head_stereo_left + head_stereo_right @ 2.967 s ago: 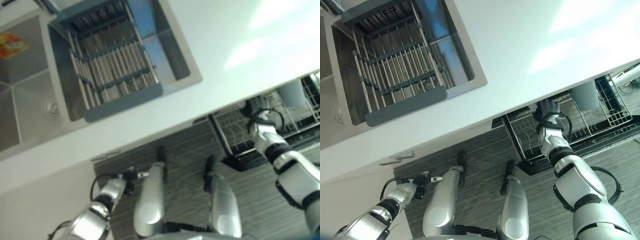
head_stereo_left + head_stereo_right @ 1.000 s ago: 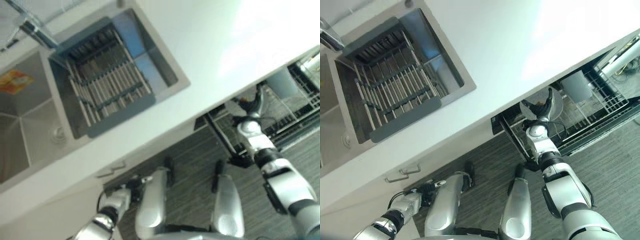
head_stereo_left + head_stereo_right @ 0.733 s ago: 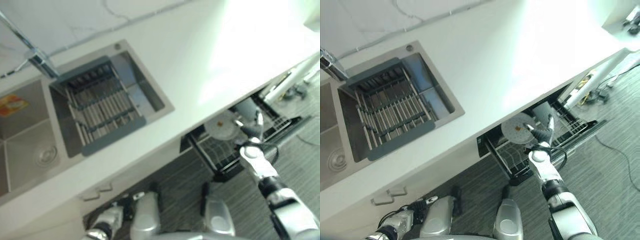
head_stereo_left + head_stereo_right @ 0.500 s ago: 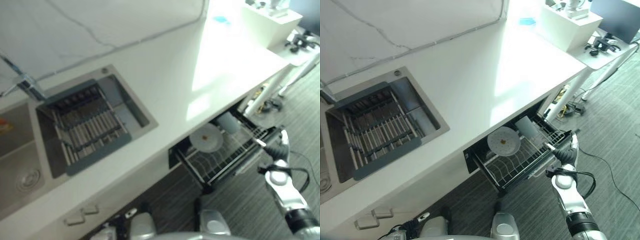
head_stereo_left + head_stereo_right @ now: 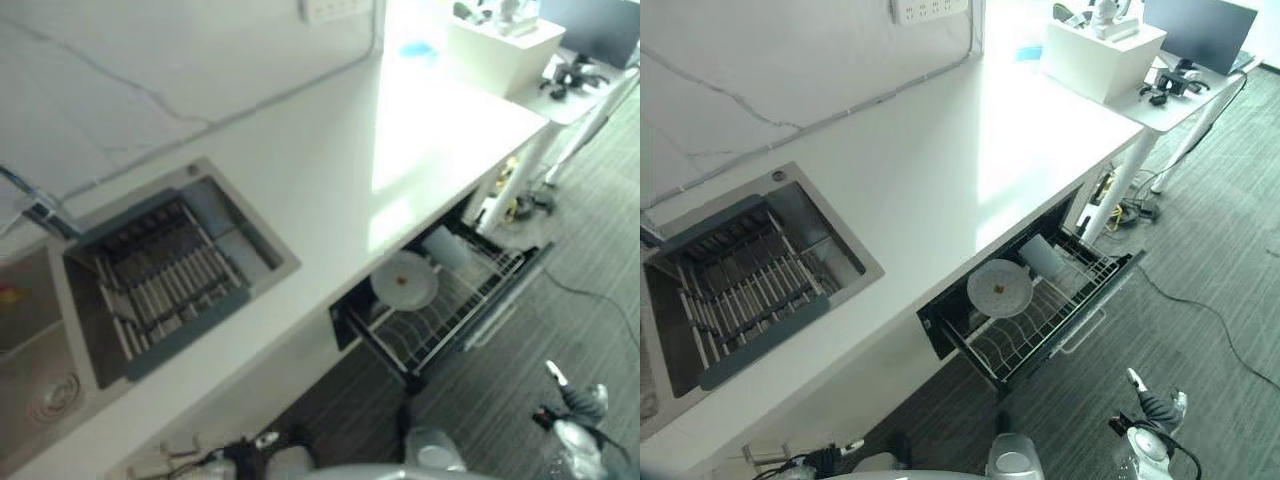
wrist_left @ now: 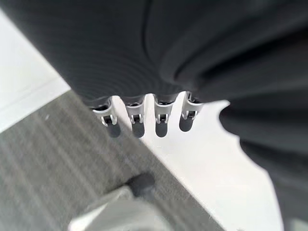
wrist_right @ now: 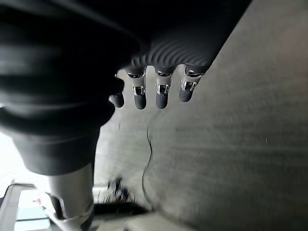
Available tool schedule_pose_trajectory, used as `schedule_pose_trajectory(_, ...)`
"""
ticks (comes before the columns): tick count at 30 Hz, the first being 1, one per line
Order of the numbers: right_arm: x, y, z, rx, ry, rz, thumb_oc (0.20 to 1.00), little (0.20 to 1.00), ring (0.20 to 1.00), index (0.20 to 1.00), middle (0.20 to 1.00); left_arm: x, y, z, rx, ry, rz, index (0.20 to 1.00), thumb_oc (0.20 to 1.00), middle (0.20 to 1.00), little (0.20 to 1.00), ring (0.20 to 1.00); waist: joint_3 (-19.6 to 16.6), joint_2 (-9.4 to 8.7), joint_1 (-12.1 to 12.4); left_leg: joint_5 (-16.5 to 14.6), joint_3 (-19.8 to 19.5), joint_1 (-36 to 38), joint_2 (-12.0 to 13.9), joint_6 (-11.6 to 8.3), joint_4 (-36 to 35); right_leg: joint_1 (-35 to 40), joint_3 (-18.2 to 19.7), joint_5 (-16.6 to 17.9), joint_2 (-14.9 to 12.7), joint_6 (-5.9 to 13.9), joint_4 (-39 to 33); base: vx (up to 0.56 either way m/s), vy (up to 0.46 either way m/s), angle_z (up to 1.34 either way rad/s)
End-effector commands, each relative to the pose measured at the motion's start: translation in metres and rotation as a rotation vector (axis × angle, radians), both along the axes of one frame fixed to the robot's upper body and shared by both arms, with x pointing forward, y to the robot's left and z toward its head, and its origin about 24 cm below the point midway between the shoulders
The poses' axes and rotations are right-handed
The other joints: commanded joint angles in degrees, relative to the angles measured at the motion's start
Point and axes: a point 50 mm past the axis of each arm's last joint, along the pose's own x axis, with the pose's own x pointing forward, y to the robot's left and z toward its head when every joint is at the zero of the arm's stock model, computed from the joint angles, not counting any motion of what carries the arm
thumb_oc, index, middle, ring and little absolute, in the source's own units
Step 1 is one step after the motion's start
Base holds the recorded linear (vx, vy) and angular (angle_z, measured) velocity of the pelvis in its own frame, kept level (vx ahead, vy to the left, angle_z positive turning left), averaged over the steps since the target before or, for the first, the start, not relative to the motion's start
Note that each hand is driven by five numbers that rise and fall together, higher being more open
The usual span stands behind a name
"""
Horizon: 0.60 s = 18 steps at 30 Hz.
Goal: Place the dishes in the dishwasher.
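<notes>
Dishwasher rack (image 5: pixel 1040 320) stands pulled out from under the white counter (image 5: pixel 970 150), ahead of and well apart from the right hand (image 5: pixel 1150 412), which hangs low over the grey striped floor (image 5: pixel 1200 330). In its wrist view the right hand (image 7: pixel 159 94) has relaxed fingers, spread a little and closed on nothing. The left hand (image 6: pixel 144 120) hangs near a white cabinet front (image 6: pixel 29 82), fingers likewise loose and empty.

One round plate (image 5: pixel 998 288) stands upright in the rack's wires, and one pale cup (image 5: pixel 1042 257) lies just beside it, farther along the rack. Open floor lies between the right hand and the rack's front edge.

Beyond the rack, the counter runs long and bare to a steel sink (image 5: pixel 790 215) well to the left of the right hand, with one slatted drying rack (image 5: pixel 740 290) across the basin. At the counter's far end sits one white box (image 5: pixel 1100 55); past it a white side table (image 5: pixel 1185 100) carries a dark screen (image 5: pixel 1195 30). A wall socket strip (image 5: pixel 930 10) sits on the marble wall.
</notes>
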Motion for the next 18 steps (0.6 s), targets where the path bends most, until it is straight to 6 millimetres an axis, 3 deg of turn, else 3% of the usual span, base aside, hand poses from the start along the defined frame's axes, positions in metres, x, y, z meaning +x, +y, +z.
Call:
schedule_pose_trajectory(1,0.041,-0.005,0.033,0.116,-0.336,-0.024,1.000,1.000,1.000,1.000,1.000,0.027,0.020,0.013,0.123,-0.079,-0.083,1.000,1.000,1.000,1.000,1.000,4.46,-1.25,0.46,-5.84,-2.11,-3.33,0.30,3.25,8.93,-0.87,-2.93,-7.31,-2.39,-1.70,11.37,0.05,0.058,0.09)
schedule_pose_trajectory(5,0.055,0.018,0.023,0.377,-0.486,0.027,1.000,1.000,1.000,1.000,1.000,0.052,0.008,0.020,0.108,-0.169,-0.129,1.000,1.000,1.000,1.000,1.000,6.30,0.72,-0.01,-5.85,-2.71,-5.20,-0.27,3.31,11.61,-3.54,-2.79,-9.49,-3.19,-3.05,17.15,0.04,0.092,0.16)
schedule_pose_trajectory(8,0.070,0.052,0.014,0.693,-0.652,0.120,1.000,1.000,1.000,1.000,1.000,0.059,-0.008,0.019,0.051,-0.179,-0.190,1.000,1.000,1.000,1.000,1.000,7.04,2.34,0.58,-5.29,-4.42,-5.83,-1.45,3.24,12.33,-4.68,-2.96,-11.11,-3.76,-3.90,20.84,0.14,0.073,0.28)
schedule_pose_trajectory(13,0.077,0.057,0.015,0.785,-0.679,0.181,1.000,1.000,1.000,1.000,1.000,0.049,-0.018,0.014,0.023,-0.163,-0.242,1.000,1.000,1.000,1.000,1.000,7.22,3.79,1.36,-4.89,-5.64,-5.65,-2.73,3.07,11.81,-4.82,-3.61,-11.95,-4.55,-4.21,21.93,0.09,0.067,0.15)
schedule_pose_trajectory(18,0.099,0.064,0.037,0.835,-0.795,0.379,1.000,1.000,1.000,1.000,1.000,0.042,-0.019,0.011,0.003,-0.164,-0.289,1.000,1.000,1.000,1.000,1.000,8.07,5.50,2.82,-4.46,-7.09,-6.55,-4.10,2.98,12.06,-5.99,-4.10,-12.68,-5.47,-4.53,23.59,0.04,0.068,0.11)
